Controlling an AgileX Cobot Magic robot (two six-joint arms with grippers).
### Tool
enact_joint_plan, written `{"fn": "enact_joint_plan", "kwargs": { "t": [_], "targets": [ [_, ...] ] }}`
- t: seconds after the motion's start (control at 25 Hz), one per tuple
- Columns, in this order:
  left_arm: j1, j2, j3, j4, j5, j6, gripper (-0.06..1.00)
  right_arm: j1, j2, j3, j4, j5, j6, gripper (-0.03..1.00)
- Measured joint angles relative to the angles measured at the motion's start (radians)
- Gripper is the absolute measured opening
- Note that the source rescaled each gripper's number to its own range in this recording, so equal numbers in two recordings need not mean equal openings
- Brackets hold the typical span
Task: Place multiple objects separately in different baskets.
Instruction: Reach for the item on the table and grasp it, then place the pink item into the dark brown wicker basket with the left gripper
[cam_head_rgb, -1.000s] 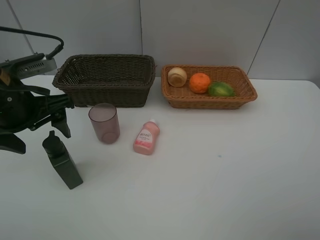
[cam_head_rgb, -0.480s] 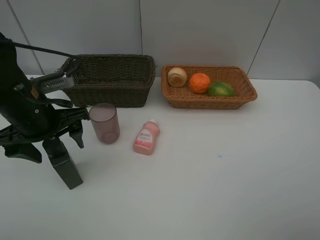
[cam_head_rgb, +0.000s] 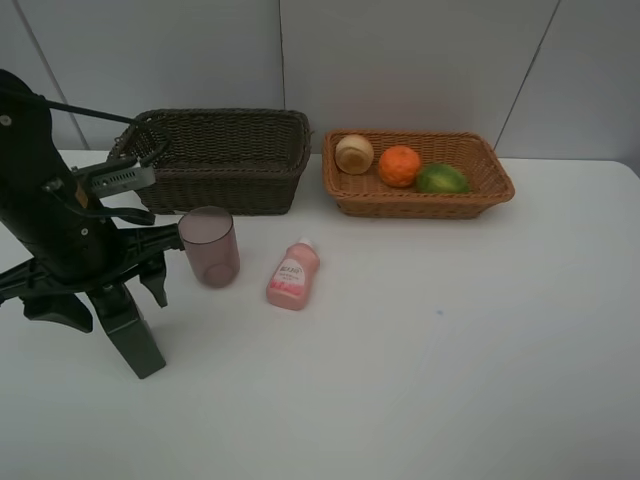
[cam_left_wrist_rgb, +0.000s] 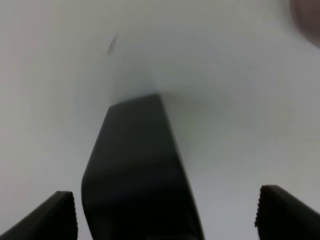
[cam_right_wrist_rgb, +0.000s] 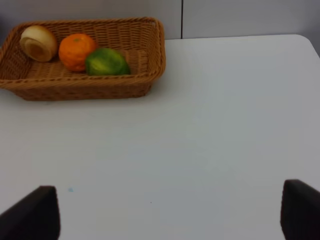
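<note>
Evidently, the three fruits, a pale one (cam_head_rgb: 354, 153), a tangerine (cam_head_rgb: 400, 165) and a green one (cam_head_rgb: 441, 179), are kept together in the tan basket (cam_head_rgb: 420, 208), which stands just beside the dark basket (cam_head_rgb: 220, 190). Nothing is seen in the dark basket, which is presumably reserved for the containers. These are found on the table in front of it: the cup (cam_head_rgb: 209, 246) upright and nearest, the pink bottle (cam_head_rgb: 293, 276) lying on its side farther out, and the pump bottle (cam_head_rgb: 135, 345) standing farthest, off the corner on the left arm's side. The left gripper (cam_head_rgb: 108, 292) is set over the pump bottle with jaws spread wide, a gap visible at each side, so nothing is gripped yet; a grasp is judged to be prepared. The right gripper (cam_right_wrist_rgb: 165, 210) is held wide and empty over bare table, well apart from the dark basket, probably to be kept clear.
</note>
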Motion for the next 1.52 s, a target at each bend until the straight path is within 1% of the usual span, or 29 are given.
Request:
{"fn": "enact_joint_plan", "kwargs": {
  "t": [0.04, 0.12, 0.16, 1.12, 1.24, 1.32, 1.4, 1.52],
  "targets": [
    [0.000, 0.000, 0.000, 0.000, 0.000, 0.000, 0.76, 0.000, 0.000, 0.000, 0.000, 0.000, 0.000, 0.90],
    [0.000, 0.000, 0.000, 0.000, 0.000, 0.000, 0.57, 0.000, 0.000, 0.000, 0.000, 0.000, 0.000, 0.90],
    [0.000, 0.000, 0.000, 0.000, -0.004, 0.001, 0.49, 0.000, 0.000, 0.000, 0.000, 0.000, 0.000, 0.90],
    [0.000, 0.000, 0.000, 0.000, -0.006, 0.002, 0.50, 0.000, 0.000, 0.000, 0.000, 0.000, 0.000, 0.90],
    [0.000, -0.001, -0.007, 0.000, 0.015, 0.007, 0.50, 0.000, 0.000, 0.000, 0.000, 0.000, 0.000, 0.90],
    [0.000, -0.015, -0.027, 0.000, 0.047, 0.026, 0.50, 0.000, 0.000, 0.000, 0.000, 0.000, 0.000, 0.90],
    [0.000, -0.048, -0.060, 0.006, 0.079, 0.071, 0.50, 0.000, 0.000, 0.000, 0.000, 0.000, 0.000, 0.90],
    [0.000, -0.105, -0.129, 0.036, 0.118, 0.140, 0.50, 0.000, 0.000, 0.000, 0.000, 0.000, 0.000, 0.90]
  ]
}}
